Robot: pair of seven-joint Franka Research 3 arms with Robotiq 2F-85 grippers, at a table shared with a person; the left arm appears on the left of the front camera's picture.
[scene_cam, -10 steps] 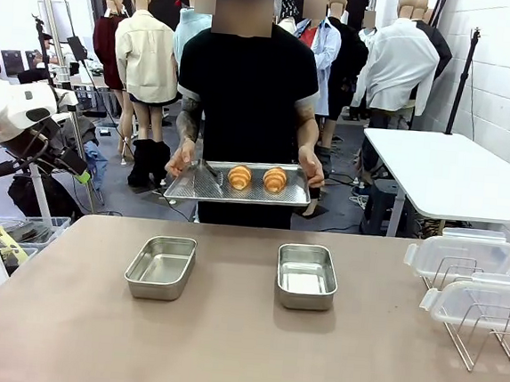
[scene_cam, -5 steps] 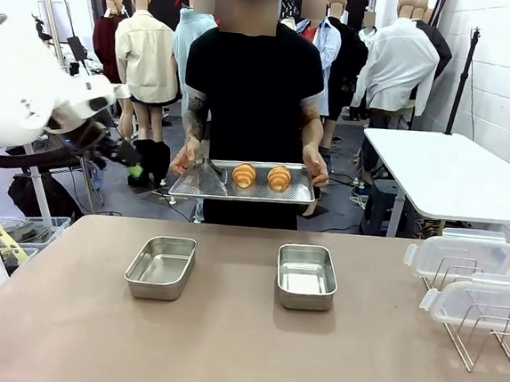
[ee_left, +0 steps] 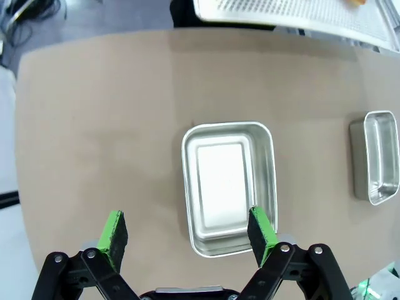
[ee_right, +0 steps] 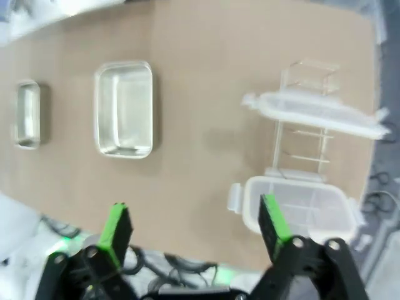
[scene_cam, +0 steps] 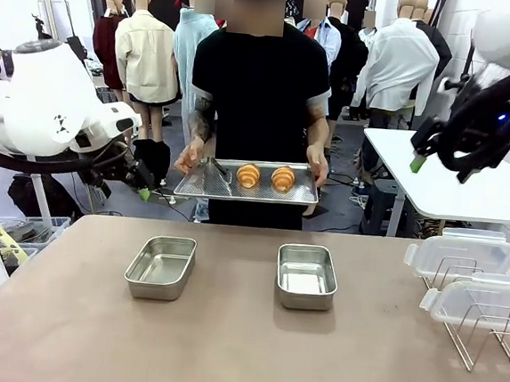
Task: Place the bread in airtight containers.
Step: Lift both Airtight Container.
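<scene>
Two golden croissant-shaped pieces of bread (scene_cam: 248, 175) (scene_cam: 283, 177) lie on a flat steel tray (scene_cam: 200, 186) that a person holds at the table's far side. Two empty steel containers stand on the table, one left (scene_cam: 161, 267) (ee_left: 229, 187) (ee_right: 27, 114) and one right (scene_cam: 307, 275) (ee_left: 378, 156) (ee_right: 124, 107). My left gripper (scene_cam: 144, 188) (ee_left: 187, 234) hangs open above the table's far-left edge, looking down on the left container. My right gripper (scene_cam: 438, 164) (ee_right: 195, 231) is open, high at the right. Neither holds anything.
Two clear plastic lids (scene_cam: 459, 256) (scene_cam: 482, 303) (ee_right: 315, 112) (ee_right: 294, 203) rest on a wire rack (scene_cam: 483, 341) at the table's right edge. A white side table (scene_cam: 453, 173) stands behind at the right. The brown table top (scene_cam: 241, 351) is bare in front.
My left arm has swung rightward and lower toward the table. My right arm has come into view at the upper right. The person has shifted the tray slightly to the right.
</scene>
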